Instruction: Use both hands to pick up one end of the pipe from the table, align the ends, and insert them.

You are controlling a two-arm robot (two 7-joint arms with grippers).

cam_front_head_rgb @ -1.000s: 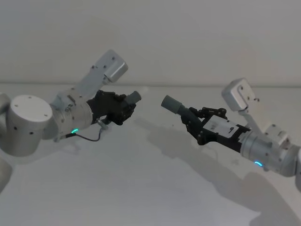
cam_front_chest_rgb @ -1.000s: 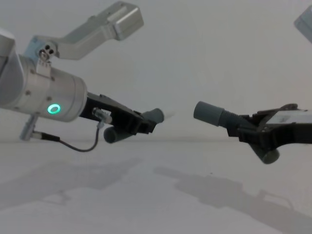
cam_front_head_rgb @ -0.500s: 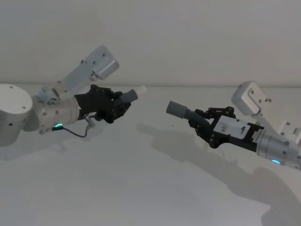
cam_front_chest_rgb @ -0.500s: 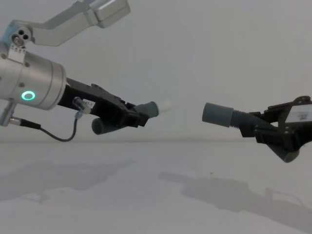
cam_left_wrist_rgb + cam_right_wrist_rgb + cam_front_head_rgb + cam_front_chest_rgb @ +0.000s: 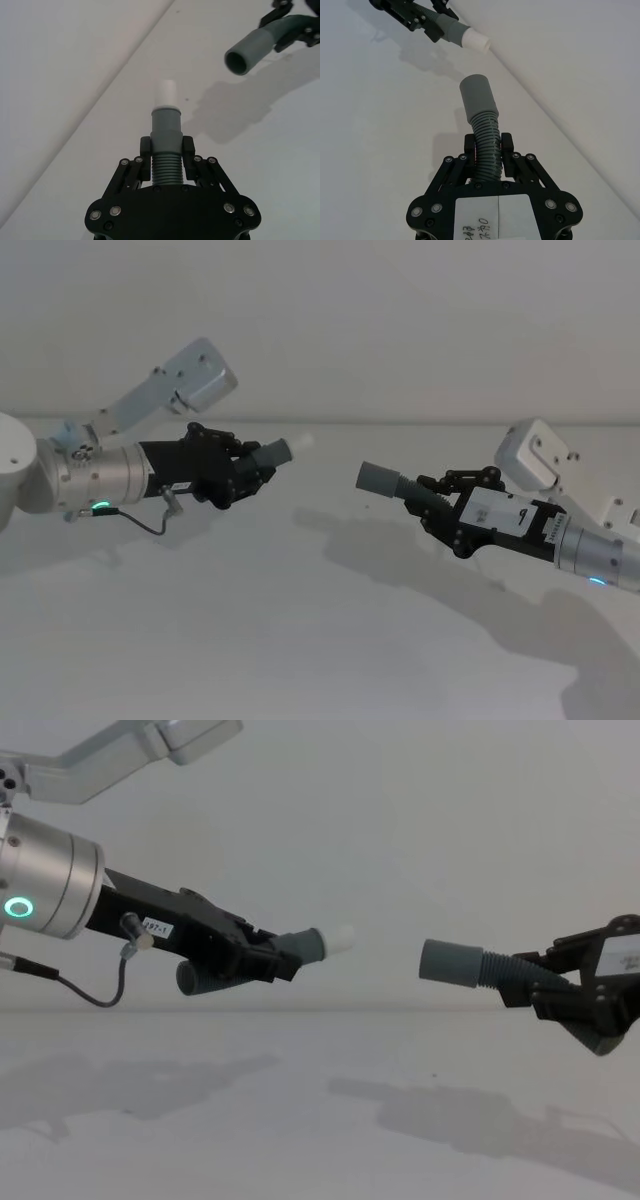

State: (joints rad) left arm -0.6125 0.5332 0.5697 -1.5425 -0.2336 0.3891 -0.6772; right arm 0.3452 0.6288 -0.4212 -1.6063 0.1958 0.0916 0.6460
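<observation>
While my left gripper (image 5: 250,462) clamps the tip pipe (image 5: 272,453) and my right gripper (image 5: 428,498) the socket pipe (image 5: 400,485), ends well apart | risk: axes look angled, tip (image 5: 165,92) could jam on socket (image 5: 245,54).

My right gripper (image 5: 525,988) cut off at the chest view's edge, its label (image 5: 497,215) writing unclear, in wrist views left hose (image 5: 165,122) rear hidden under my left gripper (image 5: 166,149), right hose (image 5: 479,100) likewise.

Both arms end in silver cylindrical wrists (image 5: 105,478). The left claw (image 5: 258,463), black with silver screws (image 5: 115,210), trails a thin black cable (image 5: 140,523); the right claw (image 5: 428,502) bears a handwritten white label (image 5: 498,218).
</observation>
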